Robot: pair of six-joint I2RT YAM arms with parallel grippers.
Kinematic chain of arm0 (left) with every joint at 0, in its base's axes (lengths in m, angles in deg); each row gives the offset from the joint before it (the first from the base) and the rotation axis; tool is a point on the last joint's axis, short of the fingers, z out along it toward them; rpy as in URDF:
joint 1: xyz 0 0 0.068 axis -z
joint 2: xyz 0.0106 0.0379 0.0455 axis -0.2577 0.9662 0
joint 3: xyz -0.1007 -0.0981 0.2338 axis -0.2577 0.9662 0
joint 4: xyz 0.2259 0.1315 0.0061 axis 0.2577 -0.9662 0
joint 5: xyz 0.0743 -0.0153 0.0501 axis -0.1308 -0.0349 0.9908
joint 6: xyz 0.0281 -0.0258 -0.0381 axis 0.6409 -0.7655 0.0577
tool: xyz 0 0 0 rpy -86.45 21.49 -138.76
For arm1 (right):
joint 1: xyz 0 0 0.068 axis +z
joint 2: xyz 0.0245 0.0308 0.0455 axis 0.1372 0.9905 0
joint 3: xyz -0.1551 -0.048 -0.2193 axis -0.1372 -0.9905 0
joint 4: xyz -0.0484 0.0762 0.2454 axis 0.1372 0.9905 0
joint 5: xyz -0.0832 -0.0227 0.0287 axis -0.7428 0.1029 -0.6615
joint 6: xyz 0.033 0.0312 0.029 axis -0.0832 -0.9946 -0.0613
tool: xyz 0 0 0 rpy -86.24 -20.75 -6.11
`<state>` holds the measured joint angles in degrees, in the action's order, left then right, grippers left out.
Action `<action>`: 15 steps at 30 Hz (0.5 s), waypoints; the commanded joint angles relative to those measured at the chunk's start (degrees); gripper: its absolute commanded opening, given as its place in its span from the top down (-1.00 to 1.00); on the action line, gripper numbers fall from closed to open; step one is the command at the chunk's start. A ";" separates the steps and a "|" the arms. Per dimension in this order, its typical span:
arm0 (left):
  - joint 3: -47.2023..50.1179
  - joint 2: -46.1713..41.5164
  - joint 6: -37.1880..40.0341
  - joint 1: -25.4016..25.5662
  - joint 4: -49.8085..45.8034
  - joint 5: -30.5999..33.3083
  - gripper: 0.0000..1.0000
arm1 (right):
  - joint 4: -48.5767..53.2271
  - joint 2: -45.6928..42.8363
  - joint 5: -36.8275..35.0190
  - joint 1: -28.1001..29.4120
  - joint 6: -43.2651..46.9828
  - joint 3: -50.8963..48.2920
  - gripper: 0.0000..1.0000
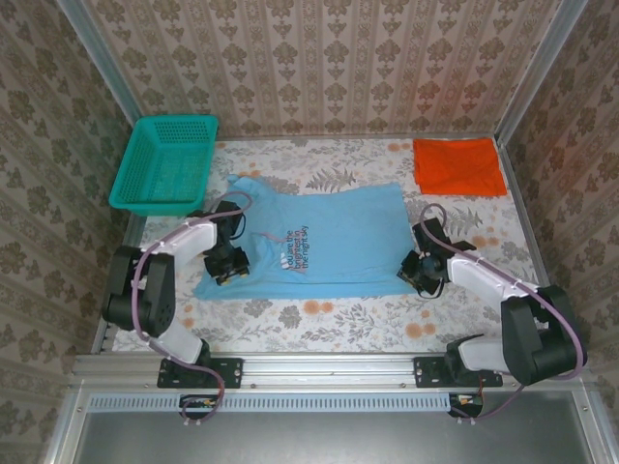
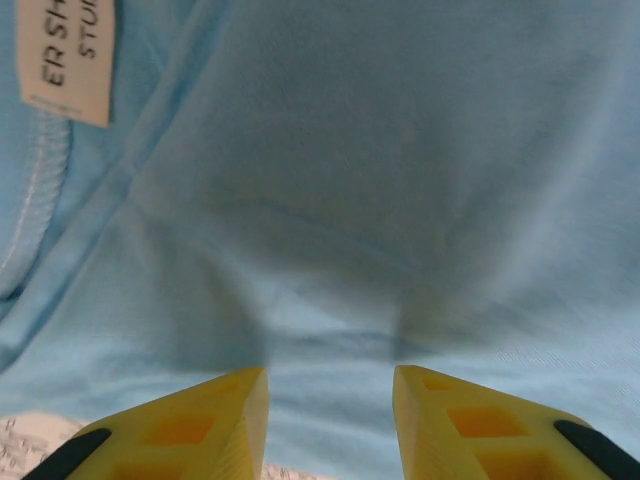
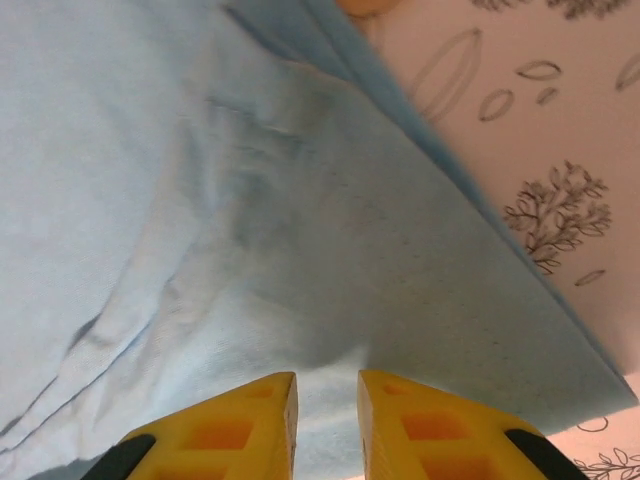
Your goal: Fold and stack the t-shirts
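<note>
Two arms bent low over light blue t-shirt, left hand fingers apart, right hand narrowly apart

The chest print on the tee is large enough to read from above. The neck label is cut off by the picture's edge, leaving only word fragments. The jaws of the right gripper pinch no cloth.
</note>
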<state>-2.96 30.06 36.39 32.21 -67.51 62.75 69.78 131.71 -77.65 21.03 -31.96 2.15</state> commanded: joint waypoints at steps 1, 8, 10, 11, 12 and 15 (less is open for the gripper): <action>2.17 2.80 0.40 0.04 0.62 2.94 0.25 | 0.83 3.29 -2.16 -0.17 -7.35 -1.06 0.52; 5.67 0.93 -0.15 0.48 -1.28 4.47 0.25 | 8.50 1.58 -2.08 -0.08 -15.82 -3.29 0.54; 6.59 0.06 -0.15 0.84 -1.70 3.82 0.24 | 10.27 -1.07 -1.68 -0.10 -18.18 -4.28 0.55; 7.03 -0.33 -0.13 1.12 -1.78 3.55 0.24 | 11.04 -2.40 -1.57 -0.06 -19.38 -5.14 0.55; 7.50 -0.85 -0.23 1.60 -2.00 3.33 0.24 | 12.00 -4.06 -1.65 -0.14 -20.71 -5.99 0.55; 8.43 -2.08 -0.55 4.23 -2.49 3.19 0.24 | 15.69 -8.01 -2.22 -0.30 -22.70 -7.27 0.59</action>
<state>2.22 27.29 36.34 34.53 -65.69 64.63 76.18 126.07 -78.04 20.90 -49.51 -2.87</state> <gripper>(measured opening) 0.379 0.211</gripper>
